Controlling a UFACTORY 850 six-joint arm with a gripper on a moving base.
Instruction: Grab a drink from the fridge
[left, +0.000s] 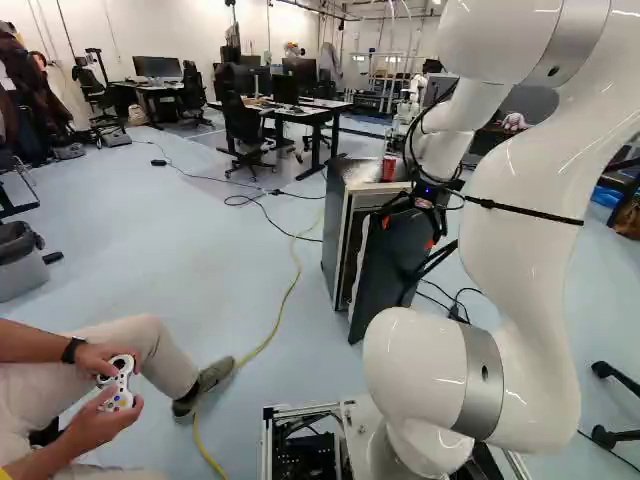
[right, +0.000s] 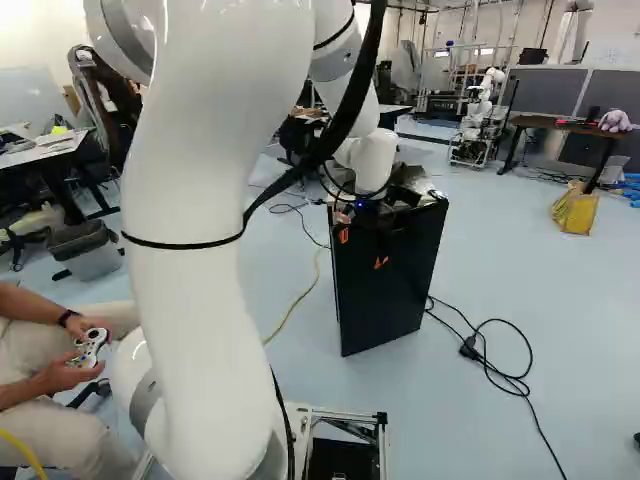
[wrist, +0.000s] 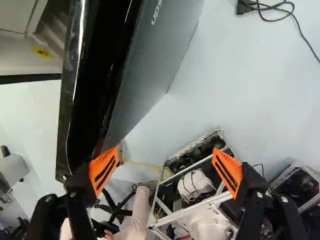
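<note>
The ajar fridge door (left: 385, 270) is bordered by floor (left: 150, 230). The arm (left: 525, 200) is arched toward its upper edge, the fingers (wrist: 104, 170) held apart.

A robotics lab: another robot (right: 484, 100), white and jointed, upper right of the right base view; black flat computer monitors (left: 157, 67).

Pale blue floor (left: 150, 240) in here, off-white walls (left: 130, 30), black office chairs (left: 243, 130) round desks (left: 325, 106) with monitors (left: 158, 67). Grey partitions (right: 612, 95) out back, a bin (right: 88, 255) off left, yellow cable (left: 298, 265) snaking across the floor.
</note>
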